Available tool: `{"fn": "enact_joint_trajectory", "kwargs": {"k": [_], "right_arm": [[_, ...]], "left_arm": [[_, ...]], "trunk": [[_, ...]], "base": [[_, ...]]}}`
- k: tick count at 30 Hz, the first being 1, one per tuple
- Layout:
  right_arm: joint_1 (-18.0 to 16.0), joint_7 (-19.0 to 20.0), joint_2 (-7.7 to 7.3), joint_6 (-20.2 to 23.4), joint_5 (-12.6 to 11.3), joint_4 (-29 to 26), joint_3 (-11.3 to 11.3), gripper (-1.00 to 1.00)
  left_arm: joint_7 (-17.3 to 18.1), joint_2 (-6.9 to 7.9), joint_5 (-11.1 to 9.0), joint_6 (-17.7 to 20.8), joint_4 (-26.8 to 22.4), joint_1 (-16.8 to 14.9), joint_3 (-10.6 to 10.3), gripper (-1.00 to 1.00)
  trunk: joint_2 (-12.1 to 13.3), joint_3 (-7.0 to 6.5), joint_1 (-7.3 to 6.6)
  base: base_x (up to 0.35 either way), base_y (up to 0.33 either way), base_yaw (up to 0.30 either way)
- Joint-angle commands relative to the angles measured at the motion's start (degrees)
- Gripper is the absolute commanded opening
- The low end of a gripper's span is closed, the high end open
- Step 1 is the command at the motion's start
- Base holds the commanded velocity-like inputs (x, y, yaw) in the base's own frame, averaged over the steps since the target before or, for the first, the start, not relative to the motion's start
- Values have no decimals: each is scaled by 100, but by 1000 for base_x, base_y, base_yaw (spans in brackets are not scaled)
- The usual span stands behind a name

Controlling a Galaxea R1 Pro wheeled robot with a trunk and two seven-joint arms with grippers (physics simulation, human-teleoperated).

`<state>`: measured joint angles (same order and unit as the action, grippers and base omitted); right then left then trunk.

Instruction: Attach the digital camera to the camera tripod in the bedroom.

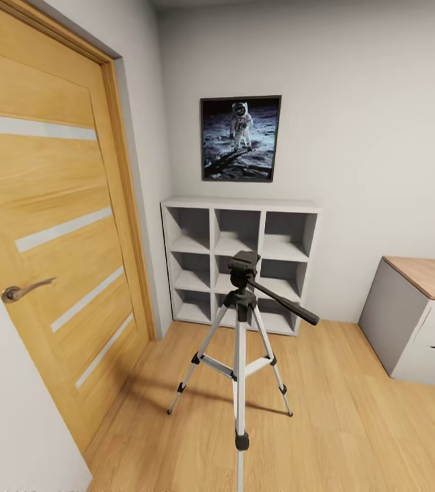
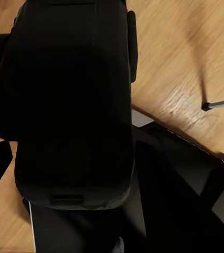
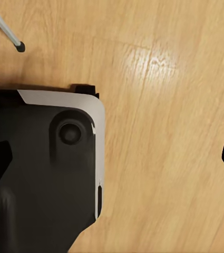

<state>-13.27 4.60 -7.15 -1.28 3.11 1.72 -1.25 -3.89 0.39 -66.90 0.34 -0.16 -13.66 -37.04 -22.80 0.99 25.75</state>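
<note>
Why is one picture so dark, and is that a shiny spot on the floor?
Left wrist view: a big black shape sits close to the lens, dim and soft-edged. Right wrist view: a pale glare patch shines on the wood floor. Head view: the camera tripod looks sharp, casting faint shadows.

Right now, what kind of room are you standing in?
Probably a room in a home, perhaps a bedroom or study, though no bed is in view. A wooden door, a white cube shelf under an astronaut picture, and a tripod on the wood plank floor point to that.
</note>
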Motion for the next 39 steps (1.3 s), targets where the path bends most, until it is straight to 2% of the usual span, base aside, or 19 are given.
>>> {"fn": "enact_joint_trajectory", "kwargs": {"k": [1, 39], "right_arm": [[-9, 15, -1, -13, 32, 15, -15, 100], [-9, 17, -16, 31, 34, 21, -15, 100]], "left_arm": [[-8, -1, -25, 4, -1, -4, -51, -100], [-8, -24, -7, -17, -1, -1, -58, -100]], "trunk": [[-12, 20, 3], [-12, 371, 3]], "base": [[0, 0, 0], [0, 0, 0]]}}
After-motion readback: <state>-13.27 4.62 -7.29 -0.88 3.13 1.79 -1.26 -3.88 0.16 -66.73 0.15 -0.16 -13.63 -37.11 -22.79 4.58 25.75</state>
